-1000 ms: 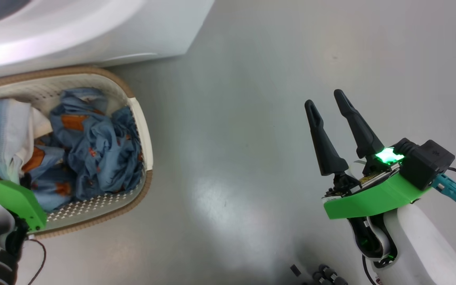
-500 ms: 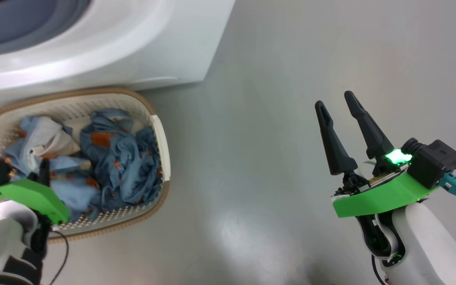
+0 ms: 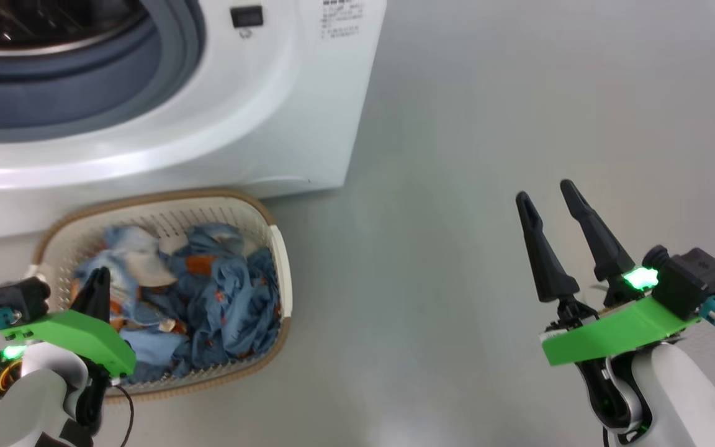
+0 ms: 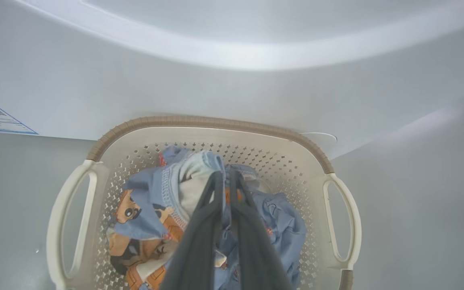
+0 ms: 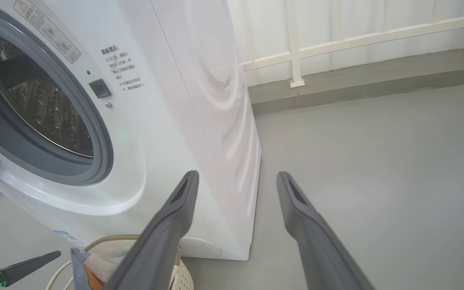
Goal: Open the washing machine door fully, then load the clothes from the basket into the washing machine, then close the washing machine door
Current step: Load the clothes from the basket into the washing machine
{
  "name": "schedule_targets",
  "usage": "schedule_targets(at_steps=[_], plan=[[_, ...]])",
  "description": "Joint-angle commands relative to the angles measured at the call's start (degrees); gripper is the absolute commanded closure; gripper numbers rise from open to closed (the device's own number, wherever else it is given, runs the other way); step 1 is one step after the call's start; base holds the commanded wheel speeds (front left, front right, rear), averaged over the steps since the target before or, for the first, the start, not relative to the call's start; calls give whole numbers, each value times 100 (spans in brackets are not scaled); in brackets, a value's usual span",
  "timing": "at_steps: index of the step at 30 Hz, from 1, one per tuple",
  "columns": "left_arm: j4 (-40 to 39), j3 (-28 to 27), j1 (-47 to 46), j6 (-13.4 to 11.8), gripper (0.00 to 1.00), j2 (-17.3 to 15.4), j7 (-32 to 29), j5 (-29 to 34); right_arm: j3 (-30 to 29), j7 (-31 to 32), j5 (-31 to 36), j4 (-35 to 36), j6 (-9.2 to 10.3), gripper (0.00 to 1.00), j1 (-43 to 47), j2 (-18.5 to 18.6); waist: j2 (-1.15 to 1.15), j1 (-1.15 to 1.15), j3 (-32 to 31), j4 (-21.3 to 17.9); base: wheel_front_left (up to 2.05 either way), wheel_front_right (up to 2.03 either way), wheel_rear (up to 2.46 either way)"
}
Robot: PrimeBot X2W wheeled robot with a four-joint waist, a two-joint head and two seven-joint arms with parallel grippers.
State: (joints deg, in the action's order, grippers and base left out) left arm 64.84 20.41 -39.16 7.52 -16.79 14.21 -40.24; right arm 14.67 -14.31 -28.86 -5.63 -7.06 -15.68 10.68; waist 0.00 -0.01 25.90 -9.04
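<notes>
Left tool (image 4: 224, 177) clenched, tips in clothes (image 4: 143, 201); grasp unclear. Rim of basket (image 4: 216, 121) just beside washing machine (image 3: 270, 93) front. Right tool (image 3: 544, 191) released, open floor (image 3: 457, 186) all round.

Pinching the left gripper (image 4: 224, 175) tight on a fold of the clothes (image 4: 155, 189), pointing it forward and down from the lower left of the head view. Holding the right gripper (image 3: 544, 191) at the lower right, spreading its two dark fingers wide around nothing, aiming them up and slightly left above the pale forearm (image 3: 674, 397).
</notes>
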Motion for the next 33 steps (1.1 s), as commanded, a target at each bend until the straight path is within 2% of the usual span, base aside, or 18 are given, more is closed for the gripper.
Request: schedule_targets(at_steps=[1, 8, 15, 25, 33], plan=[[-143, -144, 101, -4, 100, -266, 75, 3, 84, -69, -73, 112, -43, 0, 152, 48, 0, 1, -262, 100, 0, 0, 0], [-990, -562, 523, -4, 100, -358, 77, 337, 1, -69, -119, 63, -43, 0, 413, 151, 0, 1, -689, 205, 0, 0, 0], [-1849, -1082, 1029, -4, 100, -257, 78, 807, -66, -69, -141, 57, -43, 0, 649, 256, 0, 1, -1049, 296, 0, 0, 0], [-3282, -1901, 1961, -7, 100, 98, 78, 1489, -121, -69, -195, 42, -43, 0, 953, 384, 0, 1, -1535, 420, 0, 0, 0], [-4252, -2281, 2643, -6, 100, 508, 78, 1931, -143, -69, -232, 29, -43, 0, 1177, 433, 0, 1, -1828, 506, 0, 0, 0]])
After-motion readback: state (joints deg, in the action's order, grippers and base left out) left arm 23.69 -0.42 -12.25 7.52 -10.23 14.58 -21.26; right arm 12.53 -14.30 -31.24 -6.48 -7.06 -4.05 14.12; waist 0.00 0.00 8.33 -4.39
